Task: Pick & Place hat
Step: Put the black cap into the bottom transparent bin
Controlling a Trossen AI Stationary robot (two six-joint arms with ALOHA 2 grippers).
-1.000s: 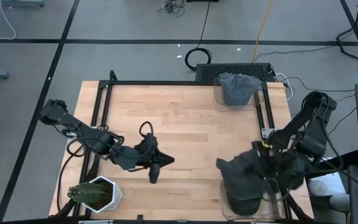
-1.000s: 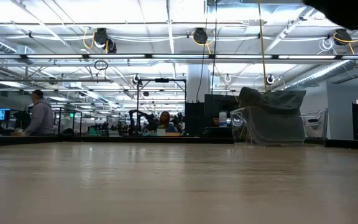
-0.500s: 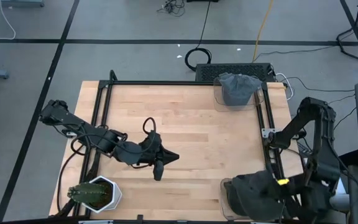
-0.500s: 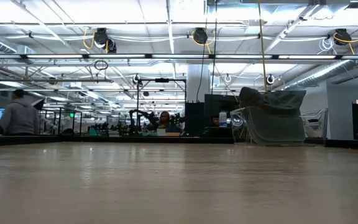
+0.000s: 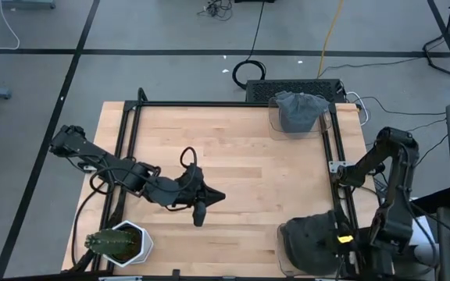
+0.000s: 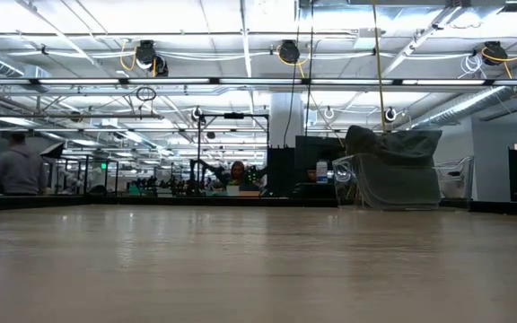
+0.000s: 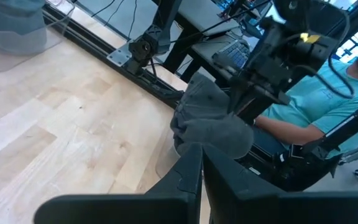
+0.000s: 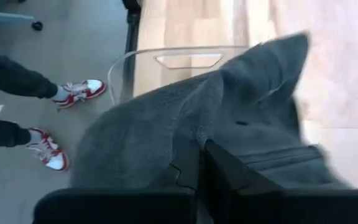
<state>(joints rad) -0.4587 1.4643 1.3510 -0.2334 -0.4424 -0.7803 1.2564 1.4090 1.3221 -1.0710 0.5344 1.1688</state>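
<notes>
High view: my right gripper [image 5: 342, 248] is at the near right corner, holding a dark grey hat [image 5: 307, 238] up over a clear bin [image 5: 281, 242]. A second hat [image 5: 297, 109] fills another clear bin [image 5: 273, 119] at the far right corner. The left gripper [image 5: 200, 209] waits mid-table, near the potted plant [image 5: 116, 243].

Low view: only the far bin and hat show; neither arm is visible.

Left wrist: its own fingers [image 7: 188, 165] look pressed together, holding nothing. It sees the near hat, plus a person in a teal shirt [image 7: 328, 87] seated close behind.

Right wrist: fingers [image 8: 197, 163] closed on a fold of grey cloth, bin rim just beyond, someone's shoes [image 8: 73, 90] on the floor.

Risk, my guess: a thin pinch slips, or the brim catches the bin wall and drags the bin. The person sits near the arm's swing.
</notes>
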